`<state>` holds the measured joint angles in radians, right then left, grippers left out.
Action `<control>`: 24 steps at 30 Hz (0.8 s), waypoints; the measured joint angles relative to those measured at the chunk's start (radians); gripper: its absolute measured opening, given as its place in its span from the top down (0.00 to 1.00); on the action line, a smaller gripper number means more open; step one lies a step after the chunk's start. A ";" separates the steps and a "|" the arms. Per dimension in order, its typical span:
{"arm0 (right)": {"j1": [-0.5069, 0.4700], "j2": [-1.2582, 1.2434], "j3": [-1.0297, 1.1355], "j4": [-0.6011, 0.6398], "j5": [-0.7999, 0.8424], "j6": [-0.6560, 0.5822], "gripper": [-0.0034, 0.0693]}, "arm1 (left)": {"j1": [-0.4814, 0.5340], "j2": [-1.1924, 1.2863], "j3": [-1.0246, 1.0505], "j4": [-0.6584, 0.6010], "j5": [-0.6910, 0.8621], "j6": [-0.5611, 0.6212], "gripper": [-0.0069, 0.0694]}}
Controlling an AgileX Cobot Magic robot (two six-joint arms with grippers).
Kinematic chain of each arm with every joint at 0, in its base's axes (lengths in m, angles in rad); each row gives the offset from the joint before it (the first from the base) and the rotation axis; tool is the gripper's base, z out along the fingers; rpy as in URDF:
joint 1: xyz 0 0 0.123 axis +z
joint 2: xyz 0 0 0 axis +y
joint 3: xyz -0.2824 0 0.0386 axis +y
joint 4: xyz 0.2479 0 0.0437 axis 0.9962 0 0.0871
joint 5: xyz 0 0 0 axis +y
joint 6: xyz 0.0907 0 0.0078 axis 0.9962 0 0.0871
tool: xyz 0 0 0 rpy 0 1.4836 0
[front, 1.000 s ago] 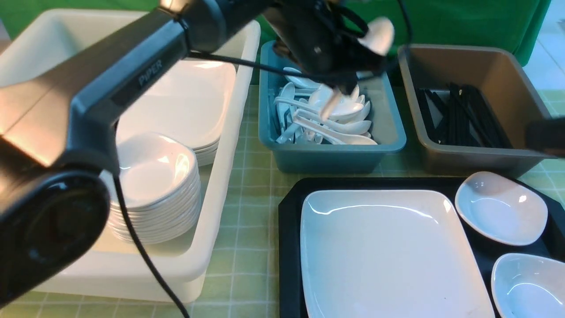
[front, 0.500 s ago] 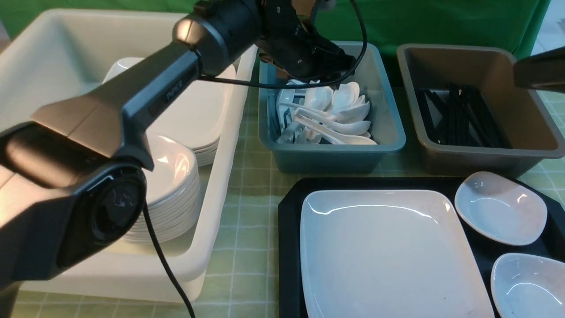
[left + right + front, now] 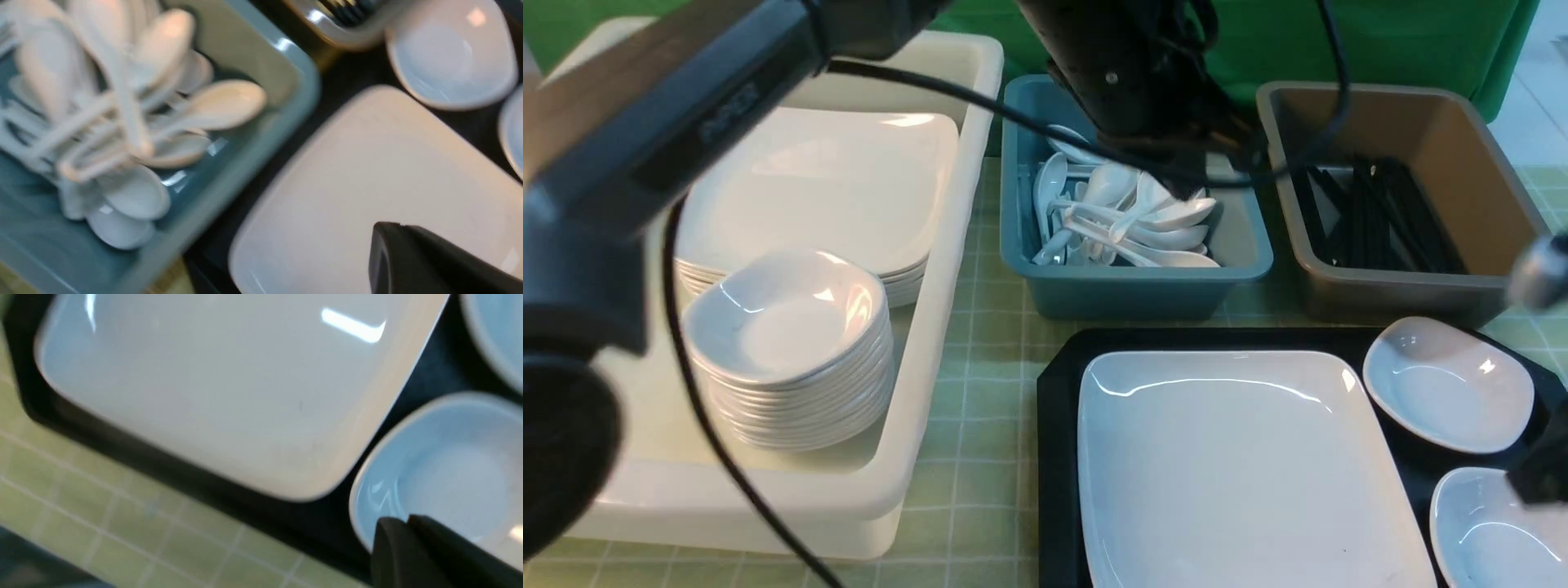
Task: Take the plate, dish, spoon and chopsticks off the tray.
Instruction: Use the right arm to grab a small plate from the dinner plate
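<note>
The left arm has a grey link with raised lettering, black joints and a black cable.

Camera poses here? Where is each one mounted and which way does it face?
Front: between the arms on the robot's side, facing forward and down at the spoon tub, plate and tray; left arm crosses the view, a blurred bit of right arm at the right edge.
Left wrist: on the left arm, looking down on spoon tub and plate; left claw tip shows.
Right wrist: on the right arm, looking down on plate, small dish and tablecloth; right claw tip shows.
Shared: all three see plate and tray.
</note>
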<state>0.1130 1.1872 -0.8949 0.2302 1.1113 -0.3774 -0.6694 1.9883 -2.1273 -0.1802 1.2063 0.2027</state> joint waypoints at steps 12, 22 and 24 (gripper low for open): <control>0.165 0.011 0.310 -0.209 -0.283 0.160 0.31 | -0.061 -0.336 0.682 -0.398 -0.325 0.360 0.93; 0.165 0.027 0.330 -0.334 -0.371 0.232 0.32 | -0.112 -0.342 0.821 -0.498 -0.408 0.594 0.93; 0.165 0.047 0.331 -0.331 -0.371 0.233 0.32 | -0.137 -0.327 0.823 -0.479 -0.422 0.586 0.93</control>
<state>0.2780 1.2338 -0.5637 -0.1005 0.7405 -0.1443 -0.8067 1.6618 -1.3045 -0.6596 0.7839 0.7889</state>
